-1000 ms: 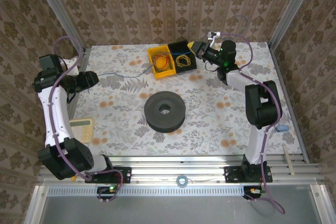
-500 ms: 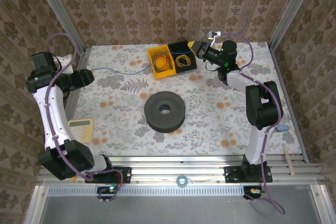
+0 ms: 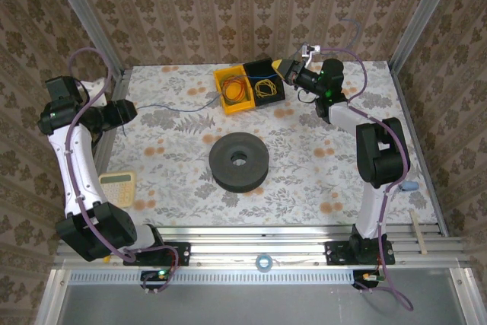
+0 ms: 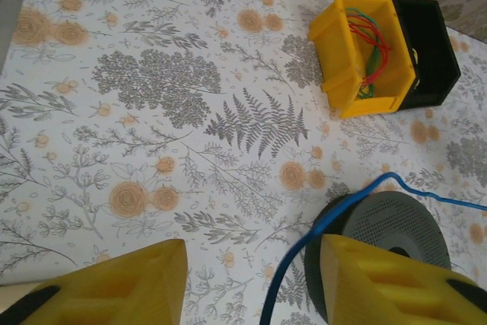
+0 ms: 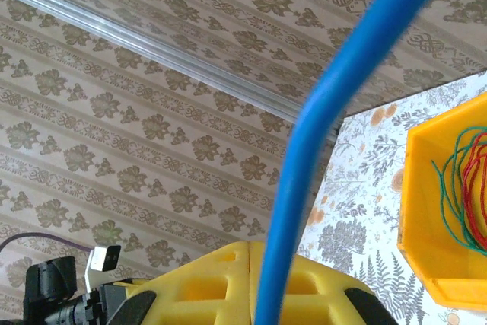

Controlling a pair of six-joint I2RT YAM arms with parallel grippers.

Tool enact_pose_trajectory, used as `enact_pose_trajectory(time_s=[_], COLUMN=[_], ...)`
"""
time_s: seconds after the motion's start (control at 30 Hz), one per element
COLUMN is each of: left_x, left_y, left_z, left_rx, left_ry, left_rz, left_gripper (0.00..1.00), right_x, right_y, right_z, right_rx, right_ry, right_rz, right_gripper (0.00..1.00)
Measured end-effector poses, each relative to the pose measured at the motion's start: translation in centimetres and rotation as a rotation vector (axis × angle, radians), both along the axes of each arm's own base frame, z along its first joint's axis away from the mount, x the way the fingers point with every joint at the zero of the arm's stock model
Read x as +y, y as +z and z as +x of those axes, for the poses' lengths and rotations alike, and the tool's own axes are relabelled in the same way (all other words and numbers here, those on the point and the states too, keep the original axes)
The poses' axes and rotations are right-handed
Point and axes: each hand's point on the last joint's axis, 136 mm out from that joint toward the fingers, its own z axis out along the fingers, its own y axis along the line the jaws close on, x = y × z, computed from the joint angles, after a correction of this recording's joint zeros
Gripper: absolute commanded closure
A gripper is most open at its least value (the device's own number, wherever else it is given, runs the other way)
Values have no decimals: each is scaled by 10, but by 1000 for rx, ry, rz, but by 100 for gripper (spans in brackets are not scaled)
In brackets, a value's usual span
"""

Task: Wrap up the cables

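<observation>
Right wrist view: my right gripper [image 5: 251, 264], arm stretched forward, pinches the blue cable [image 5: 319, 112] left of the yellow bin [image 5: 422, 211]. My left gripper [image 4: 251, 264], far left of it, stands half open, the cable running between its fingers.

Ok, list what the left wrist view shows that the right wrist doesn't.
Left wrist, not right: the black bin, the dark round disc, and the left gripper, open around the blue cable. Right wrist, not left: the right gripper, shut on that cable. Both: that cable, the yellow bin, the floral tablecloth, the wallpapered wall, a metal rail.
</observation>
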Motion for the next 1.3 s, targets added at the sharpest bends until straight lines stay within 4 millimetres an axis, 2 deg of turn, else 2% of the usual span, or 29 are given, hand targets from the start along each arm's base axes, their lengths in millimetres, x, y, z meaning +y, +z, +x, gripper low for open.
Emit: enact_pose_trajectory(time_s=[0.17, 0.5, 0.63, 0.73, 0.83, 1.1, 1.2, 1.3], left_x=[-2, -8, -9, -8, -6, 2, 2, 2], left_y=[-1, 1, 2, 5, 20, 100, 117, 119], left_z=[0, 1, 0, 0, 3, 21, 30, 39], left_rx=[2, 0, -2, -9, -41, -231, -266, -264], left_ry=[-3, -13, -13, -10, 0, 45, 43, 45], left_rz=[-15, -35, -34, -28, -16, 26, 20, 10], left_gripper=[67, 100, 100, 100, 100, 100, 100, 100], right_x=[0, 0, 0, 0, 0, 2, 8, 11], right_y=[4, 6, 3, -10, -30, -67, -78, -90], right_z=[-1, -1, -1, -2, -4, -13, -19, -25], right_rx=[-11, -12, -13, 4, 45, 110, 124, 141], right_ry=[4, 5, 4, 1, 0, 18, 41, 59], right_rz=[10, 18, 9, -15, -45, -114, -142, -167], right_gripper=[100, 100, 100, 100, 100, 100, 100, 100])
